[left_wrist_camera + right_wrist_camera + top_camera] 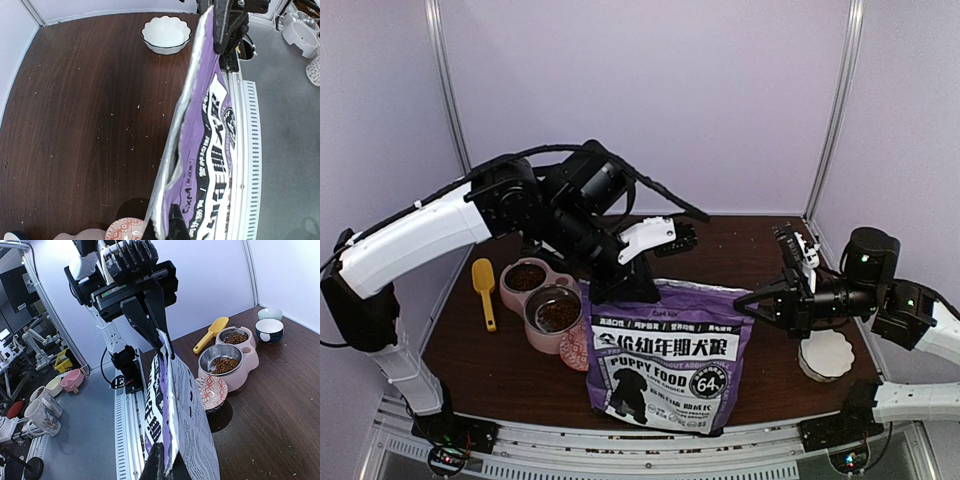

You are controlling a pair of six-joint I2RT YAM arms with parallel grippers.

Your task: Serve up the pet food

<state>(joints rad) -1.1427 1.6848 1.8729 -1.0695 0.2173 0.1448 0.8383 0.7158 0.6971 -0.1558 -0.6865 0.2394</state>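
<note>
Top external: purple bag (pixel 670 355) is stood at the table's 6 o'clock; its top corners are pinched shut by left gripper (pixel 620 290) and right gripper (pixel 745 302). Kibble (pixel 558 314) is seen in the pink feeder (pixel 538 342) at the bag's 10 o'clock. Left wrist: bag edge is clamped at 6 o'clock, white bowl (pixel 166 34) at 12. Right wrist: bag is clamped at 6, kibble at 2.

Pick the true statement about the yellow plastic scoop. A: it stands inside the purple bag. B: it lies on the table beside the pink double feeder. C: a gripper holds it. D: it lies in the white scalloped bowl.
B: the yellow plastic scoop lies flat on the dark wooden table just left of the pink double feeder with steel bowls, apart from the purple pet-food bag.
</note>
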